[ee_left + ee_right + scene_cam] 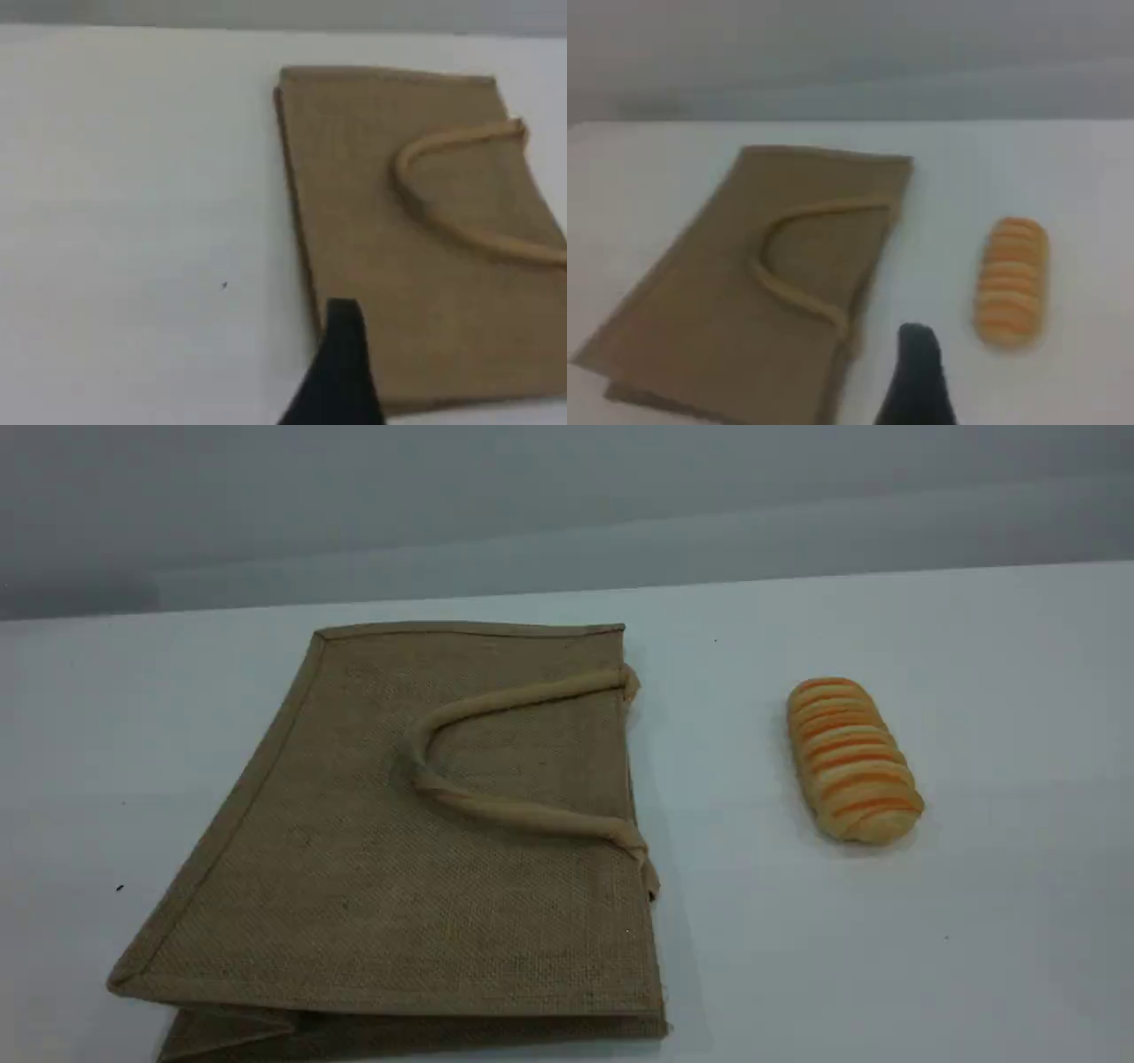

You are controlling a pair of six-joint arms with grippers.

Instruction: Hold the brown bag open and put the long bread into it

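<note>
Both grippers, left [341, 354] and right [919, 372], wide open; long bread [852, 759] right of flat brown bag [425, 833], nearer right arm.

1. Scene view: even, soft overhead light with a cool grey-blue cast. The table [974, 921] is bright with no glare.
2. Shadows are faint: a thin one under the long bread [852, 759] towards 6 o'clock, and a darker fold under the brown bag [425, 886] at 7 o'clock.
3. Both wrist views are soft and blurry; the weave is lost.
4. The fingertips [341, 372] at 6 o'clock are out-of-focus black silhouettes.
</note>
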